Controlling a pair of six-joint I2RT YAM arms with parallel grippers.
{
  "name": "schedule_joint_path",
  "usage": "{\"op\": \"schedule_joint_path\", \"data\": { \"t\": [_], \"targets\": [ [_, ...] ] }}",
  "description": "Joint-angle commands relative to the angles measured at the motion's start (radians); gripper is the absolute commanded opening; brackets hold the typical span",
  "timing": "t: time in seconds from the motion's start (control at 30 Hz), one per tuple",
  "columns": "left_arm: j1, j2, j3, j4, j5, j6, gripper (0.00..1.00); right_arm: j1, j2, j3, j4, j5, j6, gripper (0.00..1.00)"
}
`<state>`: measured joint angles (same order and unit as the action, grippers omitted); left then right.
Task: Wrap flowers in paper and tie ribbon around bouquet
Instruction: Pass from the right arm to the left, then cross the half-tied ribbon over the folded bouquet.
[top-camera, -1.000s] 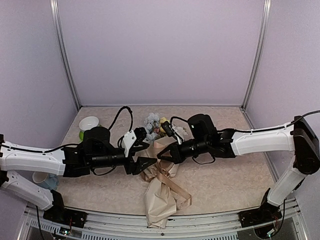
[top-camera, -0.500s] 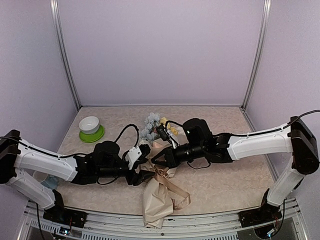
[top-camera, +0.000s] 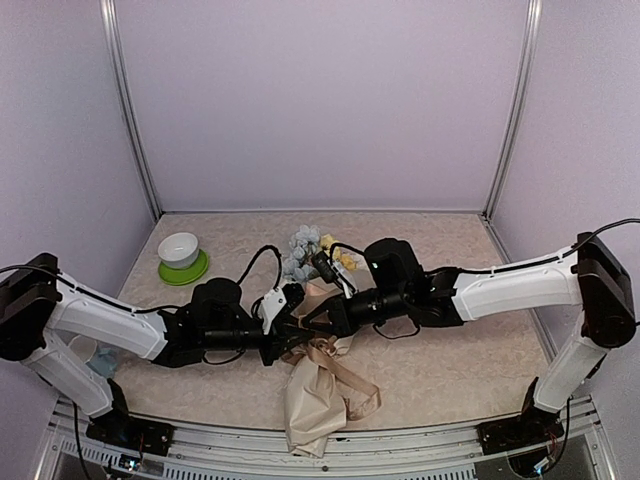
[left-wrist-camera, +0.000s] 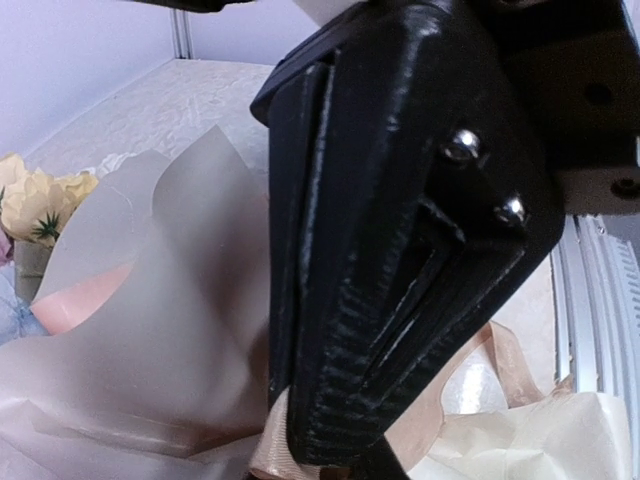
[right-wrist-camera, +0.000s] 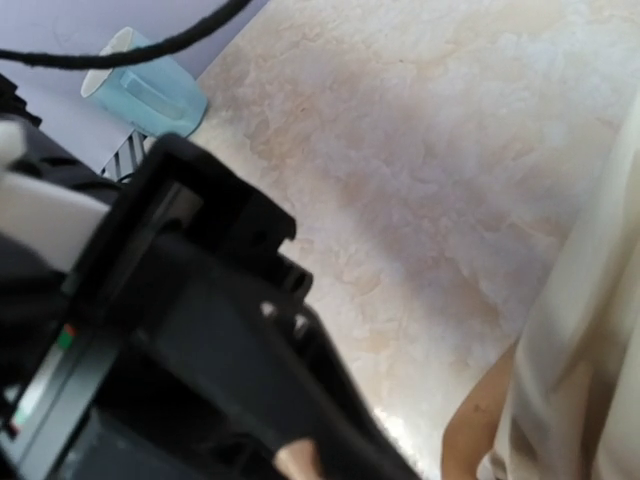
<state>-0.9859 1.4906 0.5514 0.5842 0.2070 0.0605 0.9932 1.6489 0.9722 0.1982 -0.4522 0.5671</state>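
Note:
The bouquet lies mid-table: flowers (top-camera: 303, 246) at the far end, beige paper (top-camera: 316, 405) tapering toward the near edge. A tan ribbon (top-camera: 338, 368) is tied round its waist, its tails trailing to the right. Both grippers meet at the knot. My left gripper (top-camera: 284, 338) comes in from the left, and its black tips (left-wrist-camera: 335, 455) are closed on a ribbon (left-wrist-camera: 262, 450) fold, with paper (left-wrist-camera: 160, 300) and yellow blooms (left-wrist-camera: 35, 205) behind. My right gripper (top-camera: 306, 324) is shut, and a tan scrap of ribbon (right-wrist-camera: 297, 460) shows at its tip (right-wrist-camera: 300, 455).
A white bowl on a green plate (top-camera: 180, 256) stands at the back left. A pale blue cup (right-wrist-camera: 145, 90) stands near the left arm's base. The paper's tail end reaches the table's near edge (top-camera: 320, 440). Purple walls close in three sides.
My left gripper has dropped low and slid right onto the ribbon knot, its jaws closing from wide open. My right gripper has moved slightly left at the knot, staying shut.

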Motion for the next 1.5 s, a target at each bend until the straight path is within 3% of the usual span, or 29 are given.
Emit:
{"op": "schedule_joint_path", "data": {
  "t": [0.0,0.1,0.2,0.3,0.37,0.67,0.77,0.97,1.2,1.47],
  "targets": [
    [0.016,0.026,0.017,0.063,0.1,-0.027,0.11,0.007,0.013,0.006,0.012,-0.004,-0.001,0.0],
    [0.021,0.044,0.019,0.067,0.136,-0.036,0.0,0.007,0.019,0.014,0.002,-0.011,-0.004,0.0],
    [0.024,0.045,0.011,0.067,0.138,-0.045,0.0,0.007,-0.001,0.016,-0.022,0.014,-0.014,0.0],
    [0.026,0.045,-0.01,0.087,0.144,-0.05,0.0,-0.003,-0.036,0.018,-0.078,0.064,-0.037,0.22],
    [0.026,0.048,-0.017,0.088,0.149,-0.048,0.0,-0.021,-0.049,0.009,-0.116,0.084,-0.046,0.27],
    [0.039,0.061,-0.028,0.097,0.177,-0.054,0.0,-0.074,0.024,0.051,-0.271,0.076,-0.101,0.22],
    [0.046,0.066,-0.032,0.097,0.19,-0.059,0.0,-0.11,0.009,0.039,-0.25,0.021,-0.101,0.23],
    [0.06,0.063,-0.048,0.12,0.194,-0.073,0.0,-0.1,0.063,0.087,-0.314,-0.054,-0.227,0.23],
    [0.067,0.07,-0.046,0.121,0.204,-0.077,0.0,-0.08,0.149,0.152,-0.379,-0.038,-0.268,0.34],
    [0.076,0.068,-0.052,0.123,0.211,-0.086,0.0,-0.076,0.143,0.136,-0.383,-0.095,-0.289,0.26]
  ]
}}
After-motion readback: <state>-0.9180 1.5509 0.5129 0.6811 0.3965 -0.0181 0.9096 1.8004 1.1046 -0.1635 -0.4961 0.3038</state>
